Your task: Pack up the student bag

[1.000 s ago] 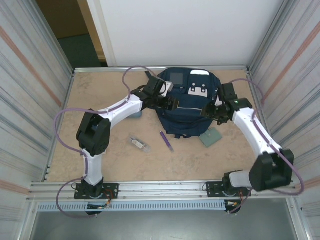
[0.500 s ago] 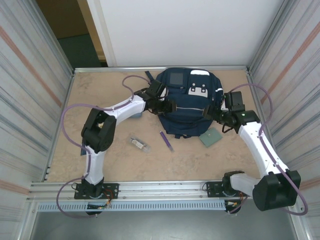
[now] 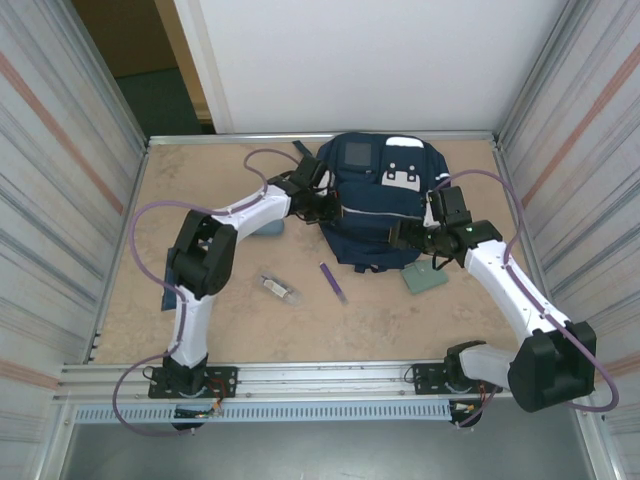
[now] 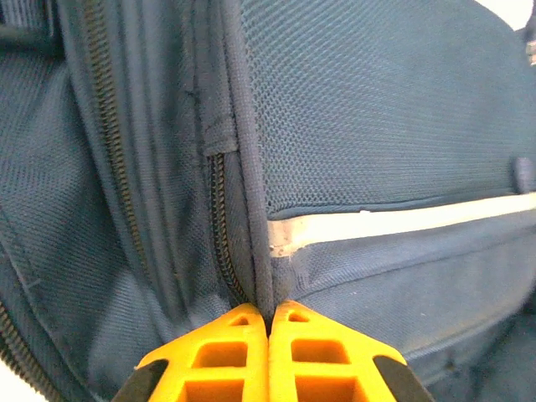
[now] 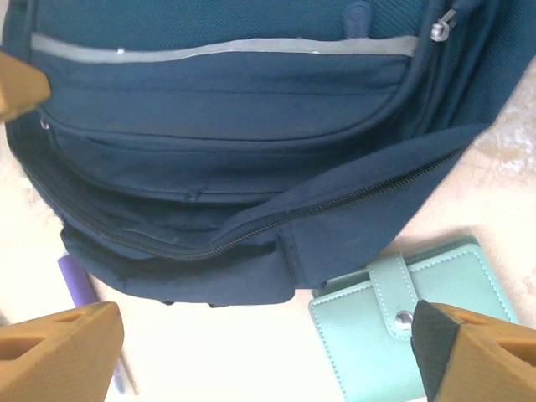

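Note:
The student bag (image 3: 385,205), navy with white patches, lies at the back middle of the table. My left gripper (image 3: 334,212) is at its left side. In the left wrist view the orange fingers (image 4: 234,347) of this gripper (image 4: 270,311) are shut on a piped seam of the bag (image 4: 377,126), next to a zipper. My right gripper (image 3: 404,236) hovers over the bag's lower right corner. Its jaws (image 5: 268,327) stand wide open with nothing between them, above the bag's bottom edge (image 5: 234,159) and the table.
A mint green wallet (image 3: 425,277) (image 5: 402,335) lies just right of the bag's bottom. A purple pen (image 3: 333,282) (image 5: 77,280) and a small clear tube (image 3: 280,289) lie in front of the bag. A pale blue object (image 3: 270,230) sits under the left arm. Metal walls enclose the table.
The left gripper has closed on the bag's left seam. The right gripper opened wide and moved left and nearer, over the bag's lower right corner.

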Controlling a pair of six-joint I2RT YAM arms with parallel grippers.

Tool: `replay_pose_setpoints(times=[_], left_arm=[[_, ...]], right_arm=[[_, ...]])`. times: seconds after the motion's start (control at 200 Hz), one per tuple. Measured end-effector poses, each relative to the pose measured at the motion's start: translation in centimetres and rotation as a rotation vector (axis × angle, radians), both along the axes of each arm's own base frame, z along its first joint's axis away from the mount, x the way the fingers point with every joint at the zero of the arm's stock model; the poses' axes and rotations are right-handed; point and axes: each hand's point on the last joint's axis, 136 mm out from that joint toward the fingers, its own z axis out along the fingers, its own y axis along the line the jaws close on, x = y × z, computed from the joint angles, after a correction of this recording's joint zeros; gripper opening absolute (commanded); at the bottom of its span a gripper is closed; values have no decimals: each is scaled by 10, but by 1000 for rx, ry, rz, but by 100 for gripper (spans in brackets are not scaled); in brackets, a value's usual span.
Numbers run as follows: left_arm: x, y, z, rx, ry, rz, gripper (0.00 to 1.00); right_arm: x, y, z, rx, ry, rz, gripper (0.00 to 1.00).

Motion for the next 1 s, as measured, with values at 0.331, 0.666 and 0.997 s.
replay_pose_setpoints(times=[0.331,0.666,0.997], left_arm=[[12,7,89,-129,-117,25,0],[8,3,96,-190,-75,13,0],[16,17,85,-208,-60,25,0]], right_arm=[[34,51,10,-221,-175,426,95],[73,88,-12,-425,-270,761,68],[98,99,-31,-533,-315,874,0]])
